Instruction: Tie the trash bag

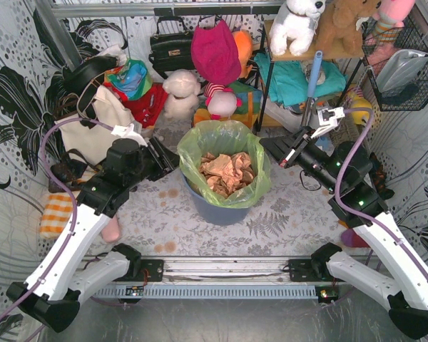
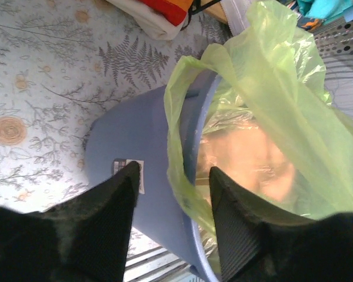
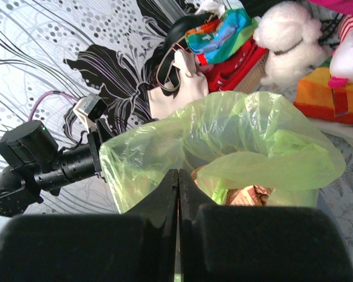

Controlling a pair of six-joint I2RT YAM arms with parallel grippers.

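The trash bag (image 1: pixel 225 137) lines the blue-grey bin (image 1: pixel 221 210) in the middle of the counter, with its mouth open upward and crumpled paper (image 1: pixel 227 171) inside. On the side of the left edge, our left gripper (image 2: pixel 173 170) is wide open and empty, and the bag's rim lies straight ahead of its gap. On the side of the right edge, our right gripper (image 3: pixel 177 174) is pressed closed just beside the rim, and we see nothing in it. We judge both arms equally near.

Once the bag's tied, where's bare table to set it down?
Bare floral table lies in front of the blue-grey bin, between it and the arms' base rail. Behind the bin it is crowded: plush toys, a handbag and a shelf rack. The left gripper and right gripper flank the trash bag.
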